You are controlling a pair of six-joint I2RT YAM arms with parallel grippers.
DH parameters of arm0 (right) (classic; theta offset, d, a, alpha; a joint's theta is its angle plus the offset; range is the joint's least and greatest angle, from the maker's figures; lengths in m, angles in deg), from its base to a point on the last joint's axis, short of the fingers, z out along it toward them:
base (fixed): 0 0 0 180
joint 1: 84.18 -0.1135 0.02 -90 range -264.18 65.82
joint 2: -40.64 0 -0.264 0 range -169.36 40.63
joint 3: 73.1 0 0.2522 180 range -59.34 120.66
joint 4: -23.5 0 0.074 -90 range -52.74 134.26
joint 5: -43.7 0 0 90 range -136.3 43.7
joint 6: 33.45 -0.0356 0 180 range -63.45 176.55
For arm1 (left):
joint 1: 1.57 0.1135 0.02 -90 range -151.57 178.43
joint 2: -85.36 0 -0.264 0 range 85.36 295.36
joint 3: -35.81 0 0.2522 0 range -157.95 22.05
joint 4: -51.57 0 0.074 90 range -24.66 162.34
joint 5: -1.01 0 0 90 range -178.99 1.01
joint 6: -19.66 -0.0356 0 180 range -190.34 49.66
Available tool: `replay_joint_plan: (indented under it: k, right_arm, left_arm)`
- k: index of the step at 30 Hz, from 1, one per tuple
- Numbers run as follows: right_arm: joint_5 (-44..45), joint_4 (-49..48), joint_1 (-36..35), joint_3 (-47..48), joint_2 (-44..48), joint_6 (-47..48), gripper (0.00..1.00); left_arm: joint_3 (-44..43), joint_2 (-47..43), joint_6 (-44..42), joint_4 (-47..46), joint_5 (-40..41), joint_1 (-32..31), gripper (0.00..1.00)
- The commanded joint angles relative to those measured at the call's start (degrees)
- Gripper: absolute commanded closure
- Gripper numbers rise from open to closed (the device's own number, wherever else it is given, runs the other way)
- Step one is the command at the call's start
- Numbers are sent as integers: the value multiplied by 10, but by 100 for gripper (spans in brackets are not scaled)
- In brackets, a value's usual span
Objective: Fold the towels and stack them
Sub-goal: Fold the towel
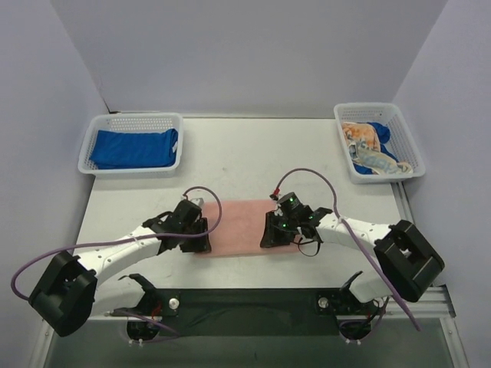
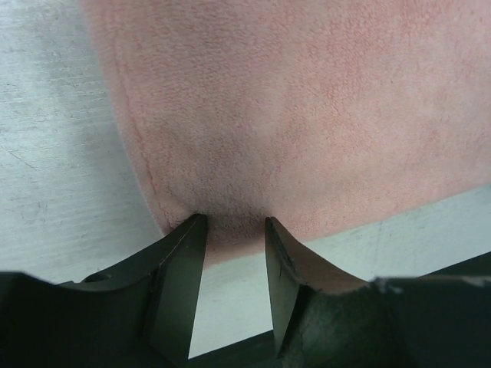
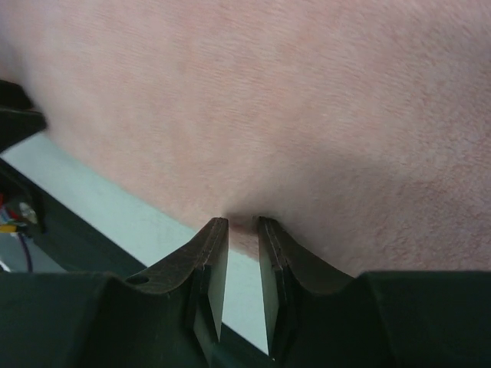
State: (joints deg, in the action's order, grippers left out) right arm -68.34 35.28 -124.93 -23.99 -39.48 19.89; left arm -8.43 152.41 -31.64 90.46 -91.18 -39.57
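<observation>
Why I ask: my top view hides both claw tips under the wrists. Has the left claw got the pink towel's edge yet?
Observer: Not gripped. The left claw stands open, its tips astride the near hem of the pink towel, beside a rounded corner.
Operator: And the right one?
Observer: The right claw is much narrower, tips at the towel's hem with a small dark pucker between them. Whether it pinches the cloth I cannot tell.
Operator: Is the towel lifted anywhere?
Observer: At the left claw it looks flat on the table.
</observation>
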Motion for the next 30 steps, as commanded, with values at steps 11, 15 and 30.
replay_joint_plan:
  k: [11,15,30]
  right_arm:
    - [14,77,81,-80,176,34,76]
    - [30,96,135,-101,215,32,76]
    - [93,94,207,-172,160,-37,81]
  left_arm:
    - [16,-103,29,11,-13,27,38]
    - [-14,-130,30,23,-2,28,35]
    - [69,-11,59,-104,-9,86,51]
